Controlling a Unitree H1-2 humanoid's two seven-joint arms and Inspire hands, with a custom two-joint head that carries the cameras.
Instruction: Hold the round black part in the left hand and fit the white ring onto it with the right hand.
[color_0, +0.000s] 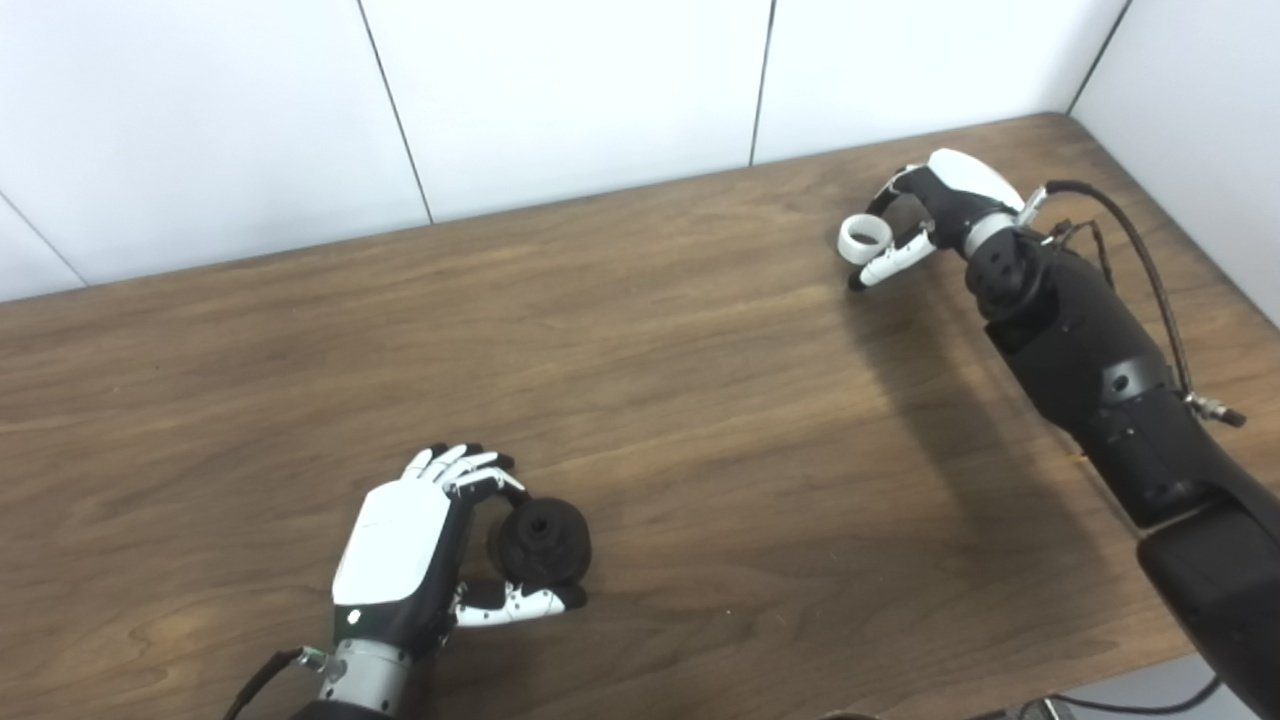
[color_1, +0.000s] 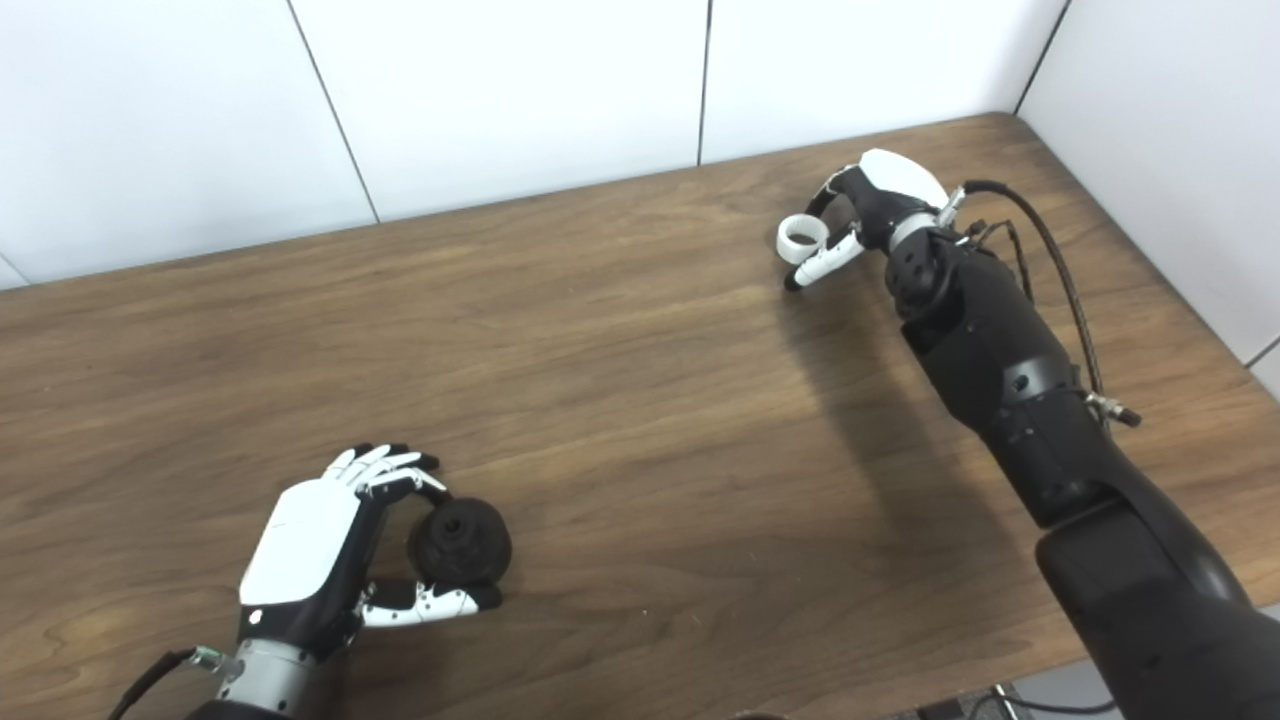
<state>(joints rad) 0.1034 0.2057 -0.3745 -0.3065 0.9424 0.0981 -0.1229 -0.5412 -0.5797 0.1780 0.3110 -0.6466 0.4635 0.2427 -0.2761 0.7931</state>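
The round black part (color_0: 545, 540) rests low near the table's front left, its hub hole facing up. My left hand (color_0: 415, 545) is closed around it, fingers curled over its far side and the thumb (color_0: 515, 603) pressed along its near side. At the far right of the table, my right hand (color_0: 945, 205) is raised and pinches the white ring (color_0: 865, 238) between fingers and thumb. The ring (color_1: 802, 238) is tilted with its opening showing. A wide stretch of table separates the two hands.
The wooden table (color_0: 700, 400) ends at white wall panels (color_0: 560, 90) behind and on the right. Its front edge cuts across the lower right. A black cable (color_0: 1150, 260) loops along my right forearm.
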